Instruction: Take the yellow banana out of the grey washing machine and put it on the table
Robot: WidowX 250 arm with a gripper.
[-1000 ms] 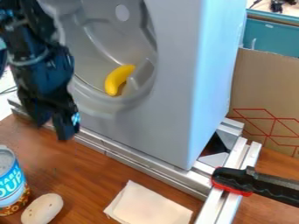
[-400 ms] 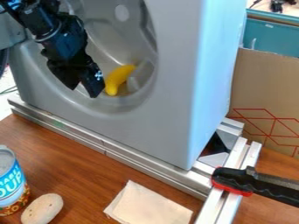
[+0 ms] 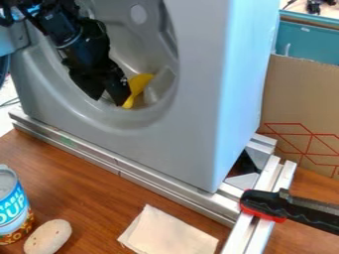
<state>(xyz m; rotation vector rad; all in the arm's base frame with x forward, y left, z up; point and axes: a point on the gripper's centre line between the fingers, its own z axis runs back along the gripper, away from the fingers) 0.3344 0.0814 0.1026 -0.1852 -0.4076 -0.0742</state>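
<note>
Cloth (image 3: 169,232), pale and with its layers folded, lies flat on the near part of the brown table (image 3: 86,191), around the middle. At the near left lies a potato (image 3: 48,237), which is beige and oval, with some small dark marks. Just to the left of it stands a can (image 3: 12,208), upright, with a blue and white label and a grey metal top; the view cuts it at the left.

On the right I see a black handle (image 3: 265,204) with a red edge, and it lies across the silver rails (image 3: 175,189). These rails run along the foot of a big grey box (image 3: 192,124), which stands upright behind the cloth. The front of this box has a wide, rounded hollow (image 3: 122,44).

The black arm (image 3: 63,25) enters from the far left and slants down in front of the box. Its gripper (image 3: 110,100) is at the lower part of the hollow, with two fingers that stand apart from each other. Inside the hollow, at its lower right, is the yellow banana (image 3: 139,85). The right finger covers a part of the banana; whether they touch, I cannot tell.

Farther away, to the right of the box, stands brown cardboard (image 3: 298,96) with red lines. Behind the cardboard is a teal bin (image 3: 308,42).
</note>
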